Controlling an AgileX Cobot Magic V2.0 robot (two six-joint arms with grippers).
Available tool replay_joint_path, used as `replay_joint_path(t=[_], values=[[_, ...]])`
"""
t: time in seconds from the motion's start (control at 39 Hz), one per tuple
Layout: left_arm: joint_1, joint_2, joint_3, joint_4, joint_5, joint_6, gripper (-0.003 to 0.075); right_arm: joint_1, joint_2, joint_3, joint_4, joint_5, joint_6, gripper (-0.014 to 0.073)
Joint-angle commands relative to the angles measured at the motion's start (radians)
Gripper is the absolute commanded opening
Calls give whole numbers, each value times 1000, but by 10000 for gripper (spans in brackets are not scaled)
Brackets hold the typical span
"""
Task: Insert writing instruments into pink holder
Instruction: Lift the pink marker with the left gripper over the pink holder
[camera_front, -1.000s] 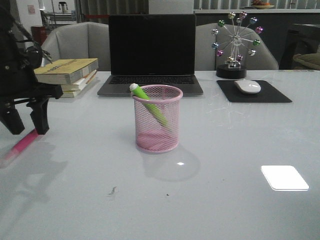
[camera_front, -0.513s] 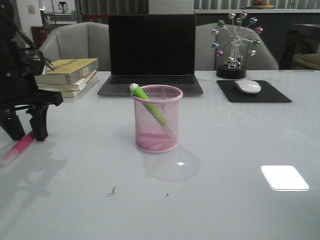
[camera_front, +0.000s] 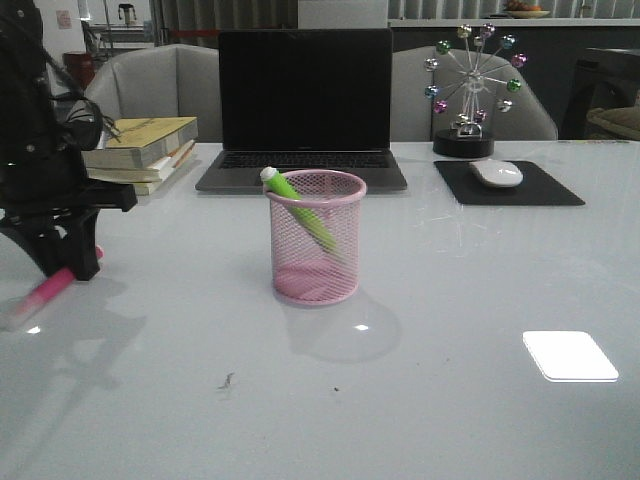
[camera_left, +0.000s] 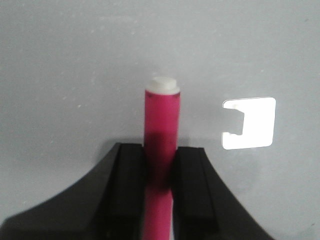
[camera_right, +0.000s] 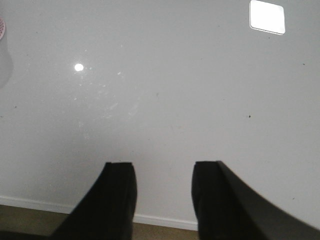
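Left claw closed on pink marker, whitish cap end outward, lying on table. Green marker leaned in mesh holder. Right claw gaped, unladen.

- The left hand has both black fingers closed against the pink marker.
- The marker extends straight out beyond the fingertips; its whitish end points away from the hand.
- The grey counter lies beneath, with a bright reflection beside the marker.
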Motion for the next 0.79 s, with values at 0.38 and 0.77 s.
replay_joint_path(t=[0.38, 0.77], values=[[-125, -246, -112, -39, -329, -2, 92, -6, -2, -26, -20, -59, -2, 394], [-270, -346, -110, -79, -567, -2, 92, -6, -2, -26, -20, -59, -2, 394]])
